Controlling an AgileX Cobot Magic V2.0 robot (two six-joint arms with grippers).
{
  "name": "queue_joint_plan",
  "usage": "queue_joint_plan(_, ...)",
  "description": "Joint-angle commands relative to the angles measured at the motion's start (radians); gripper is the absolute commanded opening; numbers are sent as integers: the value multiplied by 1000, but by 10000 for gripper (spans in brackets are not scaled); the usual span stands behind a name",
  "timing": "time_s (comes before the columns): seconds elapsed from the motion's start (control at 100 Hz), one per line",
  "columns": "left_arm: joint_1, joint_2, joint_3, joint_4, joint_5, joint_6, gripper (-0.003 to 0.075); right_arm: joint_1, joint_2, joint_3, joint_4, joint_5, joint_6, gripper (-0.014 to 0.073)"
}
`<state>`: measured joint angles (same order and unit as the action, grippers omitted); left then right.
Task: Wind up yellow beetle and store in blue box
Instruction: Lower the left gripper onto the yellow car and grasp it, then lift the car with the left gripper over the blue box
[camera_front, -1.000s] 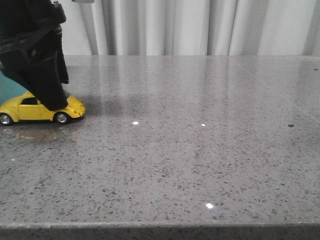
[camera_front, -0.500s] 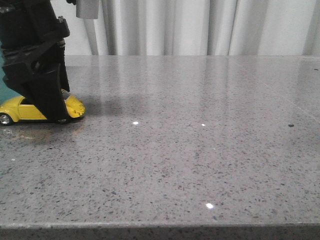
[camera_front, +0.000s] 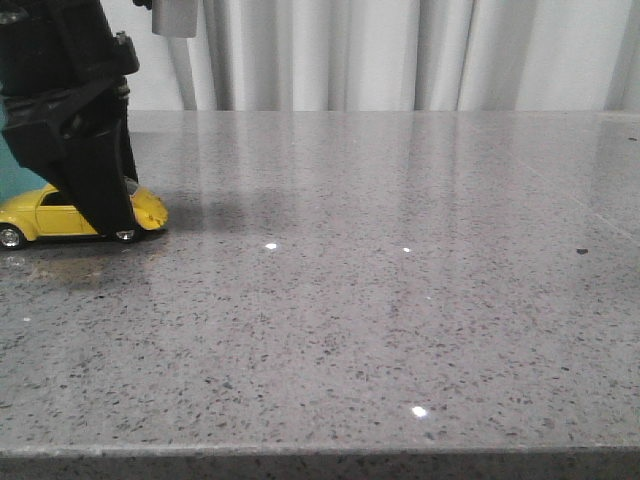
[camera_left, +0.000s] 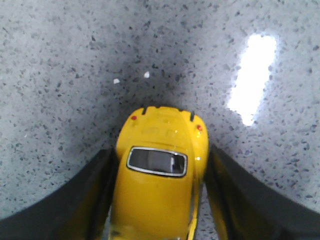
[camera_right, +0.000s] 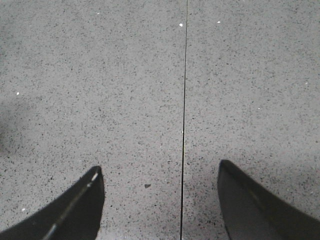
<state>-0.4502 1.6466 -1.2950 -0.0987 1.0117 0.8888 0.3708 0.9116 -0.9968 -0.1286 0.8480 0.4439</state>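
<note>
The yellow beetle (camera_front: 45, 213) stands on its wheels on the grey stone table at the far left, nose to the left. My left gripper (camera_front: 105, 215) is down over its rear half with one finger on each side. In the left wrist view the beetle (camera_left: 157, 200) fills the gap between the two black fingers (camera_left: 90, 200), which press against its flanks. A sliver of the blue box (camera_front: 14, 172) shows behind the left arm at the frame's left edge; the rest is hidden. My right gripper (camera_right: 159, 170) is open and empty above bare table, and is out of the front view.
The speckled grey table (camera_front: 380, 300) runs to a front edge at the bottom of the front view, with white curtains behind it. A thin dark seam (camera_right: 184, 125) in the table runs between my right fingers.
My left gripper has come down from the beetle's roof to straddle its rear half. The beetle has shifted slightly to the left. The right side of the table is unchanged.
</note>
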Motion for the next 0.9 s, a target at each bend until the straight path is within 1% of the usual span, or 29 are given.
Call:
queue_joint_plan(0.0,-9,-43,-61,-9,5,-6,166,3,-14,-27,-12,-58,-10,486)
queue_joint_plan(0.17,-9,-43,-220,-31,82,-20,165,3,-14,-27,-12,-58,-10,486)
queue_joint_plan(0.27,-9,-43,-361,-31,102,-95,165,3,-14,-27,-12,-56,-10,486)
queue_joint_plan(0.36,-4,-43,-491,-19,120,-192,165,3,-14,-27,-12,-52,-10,486)
queue_joint_plan(0.5,39,-43,-657,10,157,-324,165,3,-14,-27,-12,-48,-10,486)
queue_joint_plan(0.57,78,-43,-713,36,180,-394,165,3,-14,-27,-12,-47,-10,486)
queue_joint_plan(0.67,155,-43,-752,68,223,-497,161,3,-14,-27,-12,-47,-10,486)
queue_joint_plan(0.73,205,-43,-752,85,258,-555,153,3,-14,-27,-12,-47,-10,486)
queue_joint_plan(0.81,284,-43,-740,99,258,-660,152,3,-14,-27,-12,-48,-10,486)
queue_joint_plan(0.89,353,-43,-728,99,258,-716,152,3,-14,-27,-12,-48,-10,486)
